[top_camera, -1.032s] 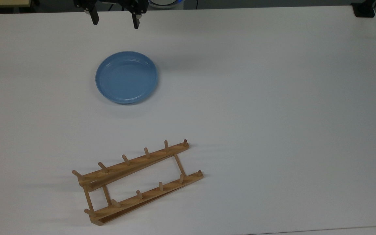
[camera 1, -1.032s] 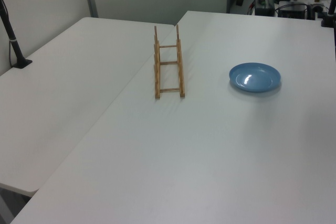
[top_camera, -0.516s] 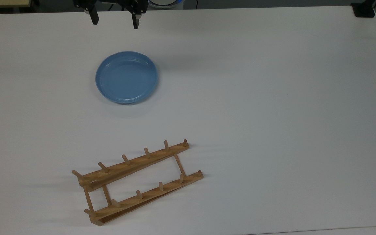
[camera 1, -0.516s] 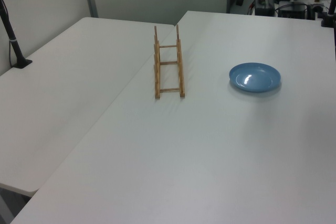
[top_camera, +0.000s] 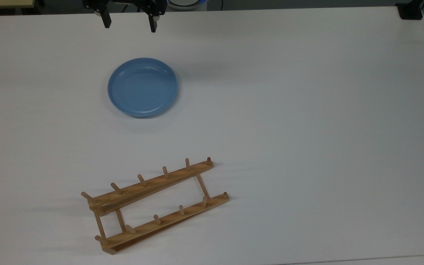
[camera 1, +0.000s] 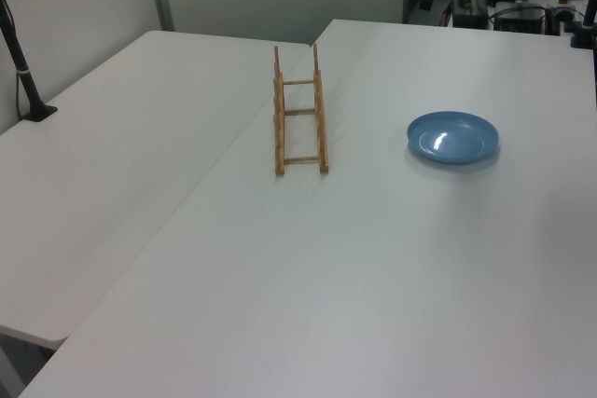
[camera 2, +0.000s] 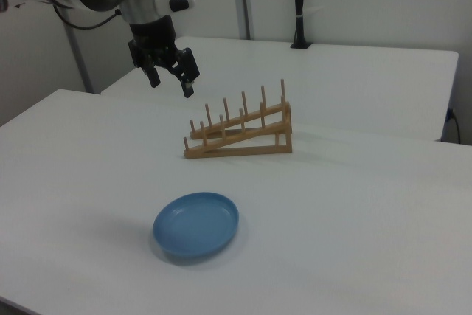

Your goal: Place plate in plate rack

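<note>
Plate (top_camera: 142, 87): flat, face up. Rack (top_camera: 155, 206): long axis rising toward top view's right. Gripper (top_camera: 129, 24): fingers apart, empty.

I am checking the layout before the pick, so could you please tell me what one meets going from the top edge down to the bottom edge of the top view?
gripper, open above the table's far edge → plate, lying flat → plate rack, holding nothing.
</note>
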`<control>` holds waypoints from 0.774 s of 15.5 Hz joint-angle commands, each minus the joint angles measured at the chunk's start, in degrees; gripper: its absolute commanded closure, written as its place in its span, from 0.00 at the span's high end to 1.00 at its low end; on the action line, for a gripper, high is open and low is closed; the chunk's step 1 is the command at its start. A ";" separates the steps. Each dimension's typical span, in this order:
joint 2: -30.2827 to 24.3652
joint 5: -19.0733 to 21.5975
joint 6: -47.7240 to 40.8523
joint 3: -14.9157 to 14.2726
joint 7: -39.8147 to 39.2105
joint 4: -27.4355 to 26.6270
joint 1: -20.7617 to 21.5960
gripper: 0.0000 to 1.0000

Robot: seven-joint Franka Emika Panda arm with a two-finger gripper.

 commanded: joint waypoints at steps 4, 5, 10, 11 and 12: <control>-0.93 -0.92 -5.09 -1.14 -19.36 -0.04 -1.01 1.00; -0.93 -1.36 -5.19 -1.15 -19.37 -0.04 -1.10 1.00; 0.21 -8.39 -5.80 -1.15 -26.45 -2.76 -1.89 1.00; 0.82 -8.66 -6.24 -1.15 -29.27 -3.11 -3.03 1.00; 1.00 -8.75 -5.98 -1.15 -30.86 -3.46 -3.82 1.00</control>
